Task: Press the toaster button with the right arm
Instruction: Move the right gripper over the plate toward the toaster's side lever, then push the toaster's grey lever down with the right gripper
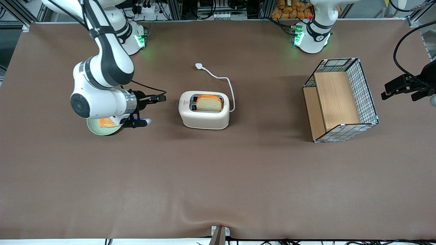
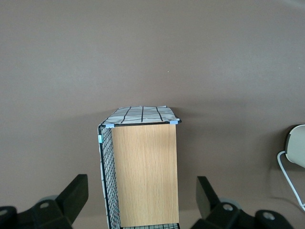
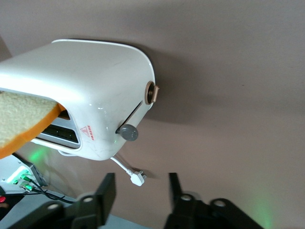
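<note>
The right arm's gripper (image 1: pixel 154 109) hung well above the brown cloth table (image 1: pixel 218 177), its fingers (image 3: pixel 102 195) apart and holding nothing. Just ahead of it stood the toaster (image 1: pixel 204 115), close but not touching. The toaster was cream-white, smooth and glossy, with rounded corners. A slice of bread (image 1: pixel 208 103), pale with an orange crust, stuck up from one dark slot. On the end wall facing the gripper, the button (image 3: pixel 128 132) was a small, round, matte grey knob riding in a narrow slit, with a copper-rimmed dial (image 3: pixel 151 92) near it. By my reading this was the approach step, with nothing pressed yet. The next move would call for closing the gap, setting a fingertip squarely on the knob, and pushing along the slit. A pale green plate (image 1: pixel 97 128) holding orange food lay under the wrist.
</note>
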